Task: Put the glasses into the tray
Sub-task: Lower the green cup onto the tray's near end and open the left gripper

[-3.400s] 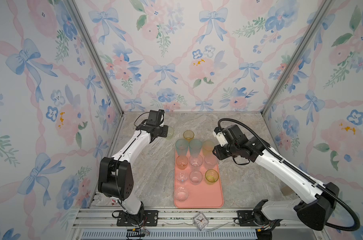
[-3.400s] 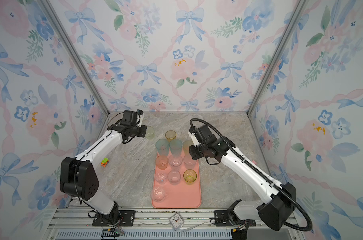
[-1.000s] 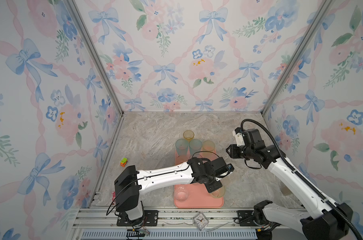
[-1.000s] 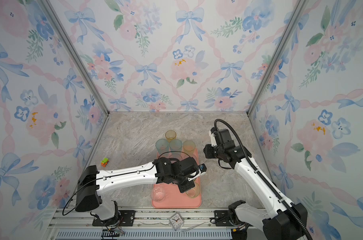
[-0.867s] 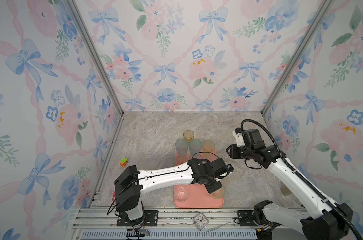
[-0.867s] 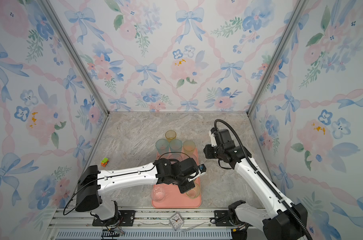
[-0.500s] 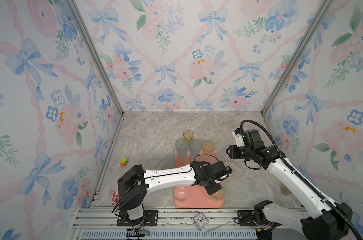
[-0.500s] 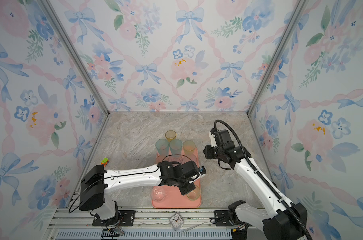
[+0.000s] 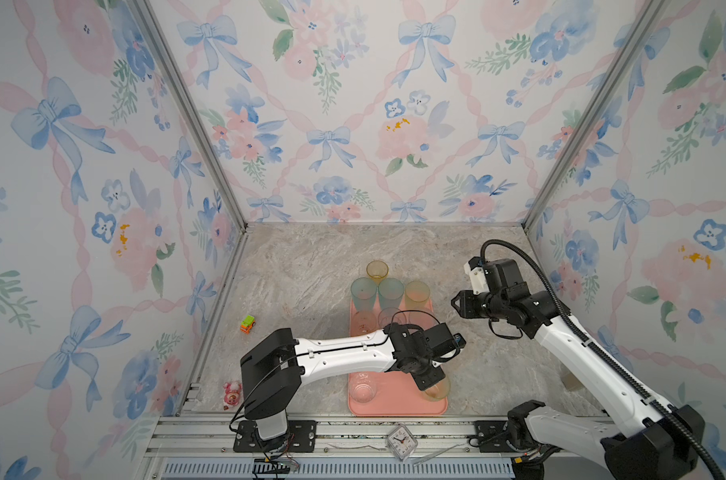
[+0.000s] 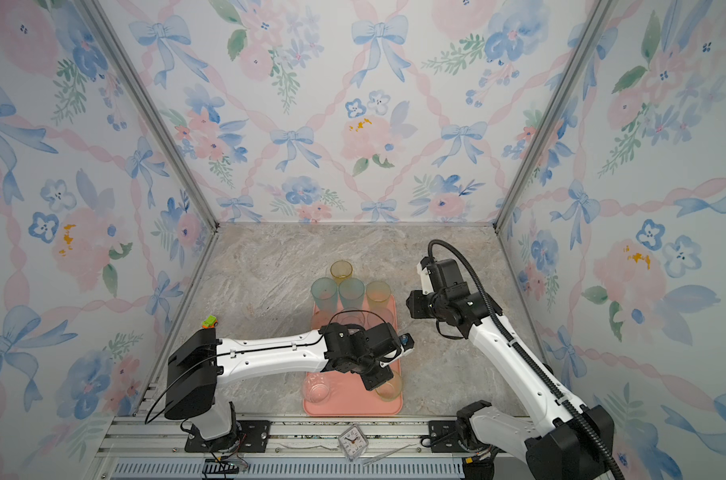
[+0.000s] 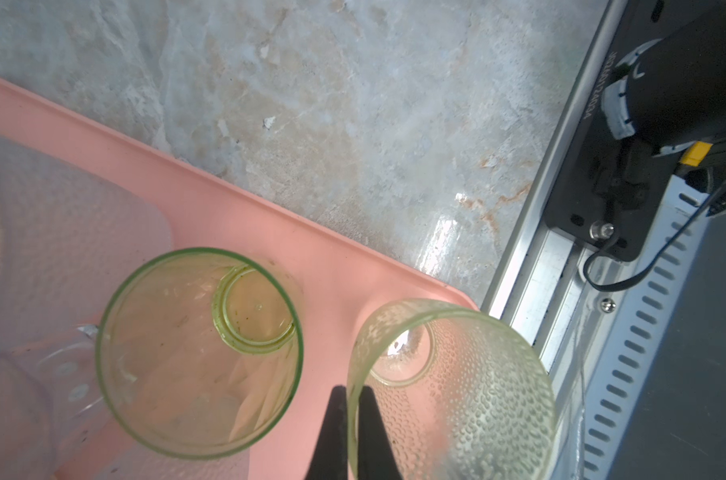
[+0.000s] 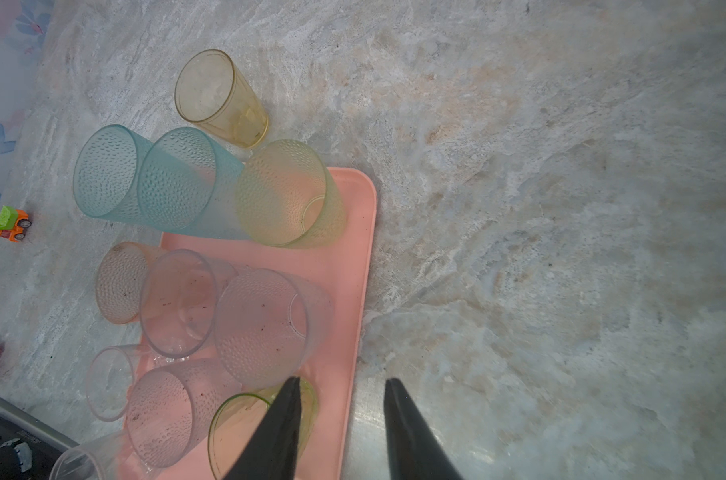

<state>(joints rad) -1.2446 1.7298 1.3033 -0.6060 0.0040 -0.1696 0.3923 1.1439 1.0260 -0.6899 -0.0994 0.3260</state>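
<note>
**Tray** [image 9: 398, 401]: salmon-pink with a low rim, lying flat on the marble table [image 9: 311, 270].

**Dimpled yellow-green tumbler** [image 11: 469, 399]: mouth up, at the tray's near right corner, next to the rail. In both top views it shows just past the black fingers [image 10: 389, 391]. Whether its base rests on the tray or hangs just above it cannot be told.

**Left gripper** [image 11: 355, 419]: over the tray's near half. The jaws are pinched on that tumbler's rim wall, one finger inside the mouth and one outside.

**Smooth green-rimmed tumbler** [image 11: 199, 353]: upright on the tray, just beside the gripped one on the side away from the corner. The two rims are apart.

**Right gripper** [image 12: 340, 386]: raised off the tray's right long edge [image 9: 457, 304]. The jaws are apart with nothing between them.

**Remaining glasses:**
- A clear short glass [image 9: 363, 390] is at the tray's near left corner.
- Clear and pinkish ones stand mid-tray.
- A yellow-to-pink tumbler [image 9: 416, 293] is at the far right corner.
- Two teal tumblers [image 9: 363, 293] are at the far edge; whether they are on the tray or off it is unclear.
- An amber tumbler [image 9: 377, 271] stands on the table beyond the tray's far end.
</note>
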